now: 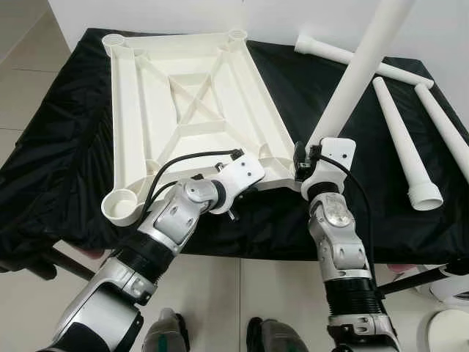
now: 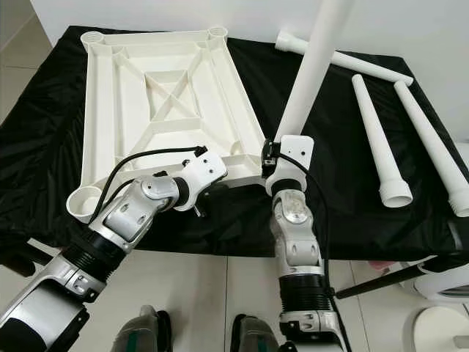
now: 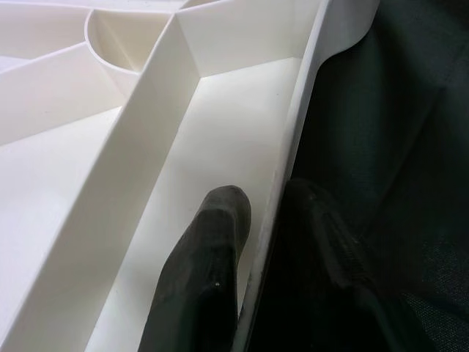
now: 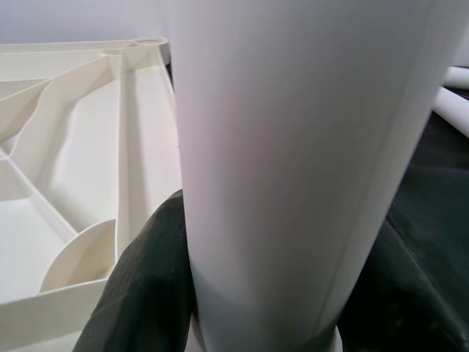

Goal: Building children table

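– Black cloth (image 1: 352, 183) covers the work surface, on a light tiled floor. Where is the table top?

– The white table top (image 1: 192, 110) lies upside down, from the upper left to the centre of the head view, ribs upward. I think this is so the corner sockets are open for the legs.

– And the leg?

– One white leg (image 1: 359, 73) stands tilted at the lower right corner of the top, its lower end at the corner socket and its upper end leaving the frame at the upper right. The right gripper (image 4: 256, 308) is pinching it near the lower end; one dark finger (image 4: 139, 293) presses on each side.

– What does the left gripper do?

– The left gripper (image 3: 267, 242) is pressed onto the near rim of the top, one finger (image 3: 209, 257) inside and one outside. I judge it holds the top steady.

– Other parts?

– Three spare legs (image 1: 403, 143) lie on the cloth at the upper right, well apart from the top.
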{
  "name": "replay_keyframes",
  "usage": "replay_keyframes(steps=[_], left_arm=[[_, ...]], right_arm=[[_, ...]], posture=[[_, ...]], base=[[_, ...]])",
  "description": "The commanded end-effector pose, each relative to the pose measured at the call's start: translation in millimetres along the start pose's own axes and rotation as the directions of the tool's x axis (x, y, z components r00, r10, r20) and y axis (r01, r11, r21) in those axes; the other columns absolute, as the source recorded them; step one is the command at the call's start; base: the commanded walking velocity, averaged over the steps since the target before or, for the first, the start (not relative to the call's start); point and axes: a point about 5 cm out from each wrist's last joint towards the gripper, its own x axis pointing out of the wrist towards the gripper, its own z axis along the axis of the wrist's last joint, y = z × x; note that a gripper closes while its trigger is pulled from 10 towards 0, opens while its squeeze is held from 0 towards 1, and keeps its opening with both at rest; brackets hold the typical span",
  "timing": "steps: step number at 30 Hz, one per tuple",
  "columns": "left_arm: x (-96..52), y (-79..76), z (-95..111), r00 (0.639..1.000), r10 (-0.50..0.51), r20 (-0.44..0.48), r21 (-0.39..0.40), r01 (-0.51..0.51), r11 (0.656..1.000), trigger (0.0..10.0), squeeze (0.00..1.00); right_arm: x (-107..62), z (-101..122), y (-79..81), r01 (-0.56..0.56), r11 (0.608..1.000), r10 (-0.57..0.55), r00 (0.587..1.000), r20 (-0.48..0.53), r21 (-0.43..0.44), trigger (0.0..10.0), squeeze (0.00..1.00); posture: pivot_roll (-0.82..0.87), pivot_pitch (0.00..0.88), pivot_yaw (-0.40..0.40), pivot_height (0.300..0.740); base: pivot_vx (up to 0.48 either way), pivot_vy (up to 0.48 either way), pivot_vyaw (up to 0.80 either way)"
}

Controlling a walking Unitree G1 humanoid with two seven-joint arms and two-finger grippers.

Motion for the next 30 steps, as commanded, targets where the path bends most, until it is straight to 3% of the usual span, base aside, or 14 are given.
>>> replay_keyframes(steps=[1, 8, 9, 10, 19, 21, 25, 26, 30], left_arm=[[3.0, -10.3, 3.4, 0.998, -0.056, 0.007, 0.029, 0.055, 0.998, 10.0, 0.00], [3.5, -11.3, 3.2, 0.998, -0.058, 0.006, 0.031, 0.058, 0.998, 10.0, 0.00], [3.4, -11.5, 2.6, 0.998, -0.058, 0.005, 0.031, 0.058, 0.998, 10.0, 0.00], [3.4, -11.6, 2.2, 0.998, -0.058, 0.004, 0.032, 0.058, 0.998, 10.0, 0.00], [3.6, -11.4, 2.4, 0.999, -0.054, 0.005, 0.031, 0.054, 0.998, 10.0, 0.00], [3.2, -10.2, 3.0, 0.999, -0.049, 0.005, 0.033, 0.049, 0.998, 10.0, 0.00], [3.1, -9.8, 3.1, 0.999, -0.048, 0.005, 0.033, 0.048, 0.998, 10.0, 0.00], [2.8, -9.3, 3.1, 0.999, -0.047, 0.004, 0.034, 0.047, 0.998, 10.0, 0.00], [2.0, -6.9, 2.9, 0.999, -0.036, 0.003, 0.031, 0.036, 0.999, 10.0, 0.00]], right_arm=[[-1.6, 1.2, -3.5, 0.036, 0.999, -0.036, 0.999, 0.009, -0.014, 10.0, 0.00], [-1.7, -0.1, -1.6, 0.053, 0.999, -0.053, 0.999, -0.006, -0.008, 10.0, 0.00], [-1.8, -0.9, -2.0, 0.051, 0.999, -0.051, 0.999, -0.008, -0.005, 10.0, 0.22], [-2.1, -2.1, -0.9, 0.032, 0.999, -0.032, 0.999, -0.014, 0.006, 10.0, 1.00], [-2.9, -4.6, -4.4, 0.033, 0.999, -0.033, 0.999, -0.012, 0.001, 10.0, 1.00], [2.3, -4.9, -3.6, -0.070, 0.997, 0.071, 0.997, -0.016, 0.018, 10.0, 0.99], [3.2, -3.9, -3.2, -0.103, 0.995, 0.103, 0.995, -0.011, 0.019, 10.0, 0.99], [4.2, -3.6, -4.3, -0.126, 0.992, 0.126, 0.992, -0.010, 0.013, 10.0, 0.00], [6.3, -3.1, -7.5, -0.210, 0.978, 0.210, 0.978, -0.008, 0.014, 10.0, 0.00]], posture=[[0.00, 0.076, -0.041, 0.740], [0.00, 0.072, -0.042, 0.740], [0.00, 0.068, -0.045, 0.740], [0.00, 0.066, -0.045, 0.740], [0.00, 0.057, -0.049, 0.740], [0.00, 0.065, -0.047, 0.740], [0.00, 0.066, -0.047, 0.740], [0.01, 0.069, -0.049, 0.740], [0.01, 0.077, -0.052, 0.740]], base=[[0.000, 0.000, 0.00], [0.000, 0.000, 0.00], [0.000, 0.000, 0.00], [0.000, 0.000, 0.00], [0.000, 0.000, 0.00], [0.000, 0.000, 0.00], [0.000, 0.000, 0.00], [0.000, 0.000, 0.00], [0.000, 0.000, 0.00]])
